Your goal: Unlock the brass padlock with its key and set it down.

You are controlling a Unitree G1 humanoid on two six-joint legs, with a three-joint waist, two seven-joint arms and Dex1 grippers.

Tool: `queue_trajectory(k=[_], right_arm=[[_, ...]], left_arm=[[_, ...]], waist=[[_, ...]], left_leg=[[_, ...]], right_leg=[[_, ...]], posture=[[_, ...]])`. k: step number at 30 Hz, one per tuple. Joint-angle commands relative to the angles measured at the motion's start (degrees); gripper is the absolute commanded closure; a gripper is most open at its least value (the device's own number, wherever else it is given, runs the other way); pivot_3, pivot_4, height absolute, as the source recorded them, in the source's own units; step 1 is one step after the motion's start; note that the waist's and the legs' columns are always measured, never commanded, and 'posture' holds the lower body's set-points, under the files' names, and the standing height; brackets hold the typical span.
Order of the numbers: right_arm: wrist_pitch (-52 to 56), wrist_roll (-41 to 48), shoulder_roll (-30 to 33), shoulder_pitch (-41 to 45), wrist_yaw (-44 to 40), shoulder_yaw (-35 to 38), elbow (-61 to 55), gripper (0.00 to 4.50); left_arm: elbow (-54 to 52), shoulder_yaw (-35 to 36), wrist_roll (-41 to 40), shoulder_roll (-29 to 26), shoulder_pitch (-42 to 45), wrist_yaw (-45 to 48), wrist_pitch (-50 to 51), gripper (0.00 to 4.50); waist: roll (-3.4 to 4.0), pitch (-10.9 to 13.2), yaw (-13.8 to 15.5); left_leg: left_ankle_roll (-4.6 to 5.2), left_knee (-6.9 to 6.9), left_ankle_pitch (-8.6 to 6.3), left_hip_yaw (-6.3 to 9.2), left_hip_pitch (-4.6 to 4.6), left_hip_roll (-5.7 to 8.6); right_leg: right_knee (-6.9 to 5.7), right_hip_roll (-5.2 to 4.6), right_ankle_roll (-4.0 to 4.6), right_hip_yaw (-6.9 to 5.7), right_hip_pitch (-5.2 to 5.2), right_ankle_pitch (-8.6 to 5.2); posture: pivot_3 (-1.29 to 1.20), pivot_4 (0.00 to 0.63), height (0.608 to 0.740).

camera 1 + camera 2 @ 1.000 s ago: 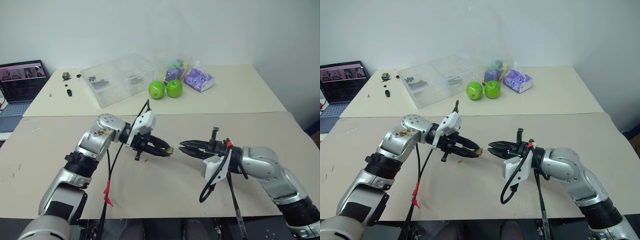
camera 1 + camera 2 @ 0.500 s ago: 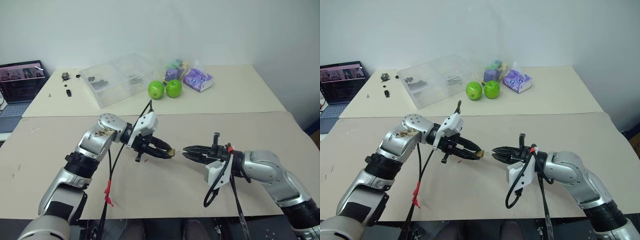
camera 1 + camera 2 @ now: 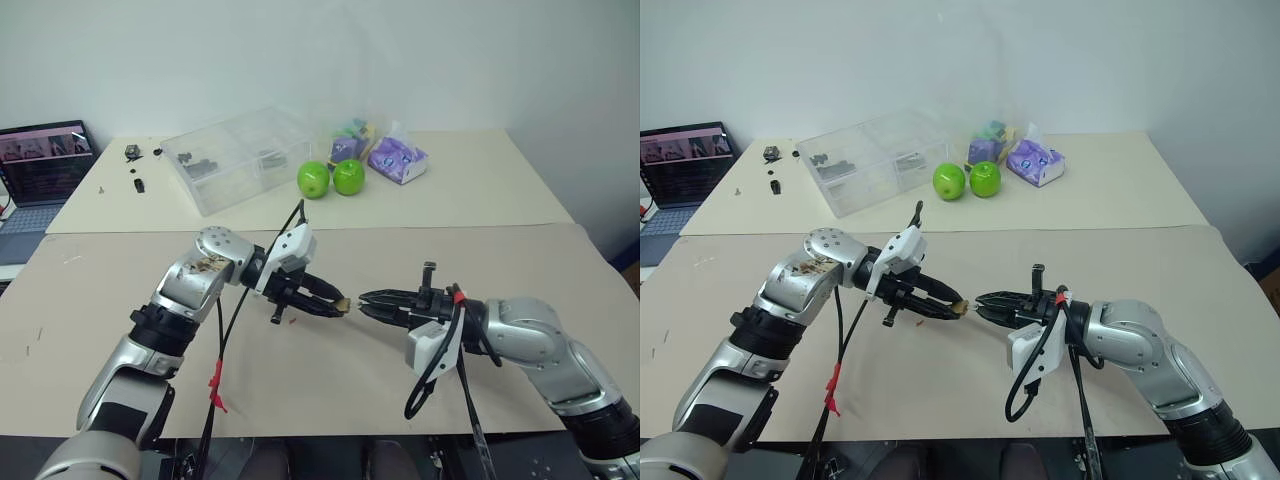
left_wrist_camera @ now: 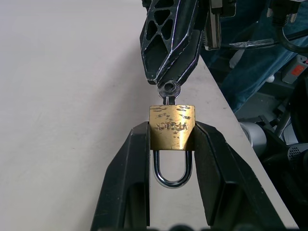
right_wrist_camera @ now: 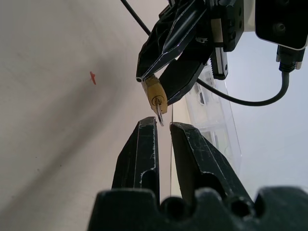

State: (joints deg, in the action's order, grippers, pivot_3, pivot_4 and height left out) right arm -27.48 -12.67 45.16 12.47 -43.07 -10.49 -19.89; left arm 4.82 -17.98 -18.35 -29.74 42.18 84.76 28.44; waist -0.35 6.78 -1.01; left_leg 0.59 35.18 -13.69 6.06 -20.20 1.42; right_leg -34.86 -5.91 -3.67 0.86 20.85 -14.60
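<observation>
Just scuffed rectangular brass padlock (image 4: 172, 127)

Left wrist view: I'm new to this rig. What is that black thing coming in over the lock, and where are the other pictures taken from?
That view looks along the left gripper, whose two black fingers are clamped on the body of the brass padlock. Its shackle looks closed. The key sits in the keyhole. The black thing above is the right gripper. Its fingers are a narrow gap apart, with the tips right at the key's head. I cannot tell if they touch it.

The right wrist view looks the opposite way, along that gripper. The two wide pictures come from the head, looking down over both arms. The padlock is held above the beige table. Farther back are two green apples, a clear plastic box and a laptop.
</observation>
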Motion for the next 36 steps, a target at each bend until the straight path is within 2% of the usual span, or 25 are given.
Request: queue_trajectory(k=[1,11,24,26,28,36], right_arm=[[0.2,1.2,-0.3,-0.3,0.4,1.2,-2.6,3.67],[0.2,1.1,-0.7,-3.0,0.6,1.2,-4.5,3.67],[0.1,1.0,-1.1,-2.2,0.9,1.6,-2.8,3.67],[0.1,1.0,-1.1,-2.1,0.9,1.7,-2.8,4.17],[0.3,1.1,-1.0,-1.9,0.9,1.7,-2.8,4.45],[5.8,4.7,-1.5,-1.0,-0.6,1.8,-4.4,4.45]], left_arm=[[-1.1,0.3,-0.7,0.2,1.4,0.4,-1.4,3.68],[-0.3,0.3,-0.6,0.2,1.9,0.5,-1.8,3.68],[0.2,0.4,-0.4,0.1,1.9,0.5,-2.4,3.68],[0.3,0.4,-0.3,0.2,1.9,0.5,-2.5,3.68],[0.3,0.4,-0.3,0.2,1.9,0.4,-2.5,3.68],[0.2,0.1,0.3,0.2,2.0,0.0,-4.3,3.68]], waist=[[0.0,0.0,0.0],[0.0,0.0,0.0],[0.0,0.0,0.0],[0.0,0.0,0.0],[-0.01,0.0,0.0],[0.0,0.0,0.0]], left_leg=[[0.0,0.0,0.0,0.0,0.0,0.0],[0.0,0.02,0.0,0.0,0.0,0.0],[0.0,0.01,0.0,0.0,0.0,-0.01],[0.01,0.01,0.0,0.0,0.0,-0.01],[0.0,0.01,0.0,0.0,0.0,-0.01],[0.01,0.01,0.0,0.0,0.0,-0.01]], right_leg=[[0.0,0.0,0.0,0.0,0.0,0.0],[0.0,0.01,0.0,0.0,-0.01,0.0],[0.0,0.02,0.01,0.01,-0.01,0.0],[0.0,0.02,0.01,0.01,-0.01,0.0],[0.0,0.02,0.01,0.01,-0.01,0.0],[0.01,0.03,0.01,0.02,-0.02,0.0]], posture=[[0.0,0.15,0.74],[0.0,0.15,0.74],[0.0,0.15,0.74],[0.0,0.15,0.74],[0.0,0.15,0.74],[0.0,0.15,0.74]])
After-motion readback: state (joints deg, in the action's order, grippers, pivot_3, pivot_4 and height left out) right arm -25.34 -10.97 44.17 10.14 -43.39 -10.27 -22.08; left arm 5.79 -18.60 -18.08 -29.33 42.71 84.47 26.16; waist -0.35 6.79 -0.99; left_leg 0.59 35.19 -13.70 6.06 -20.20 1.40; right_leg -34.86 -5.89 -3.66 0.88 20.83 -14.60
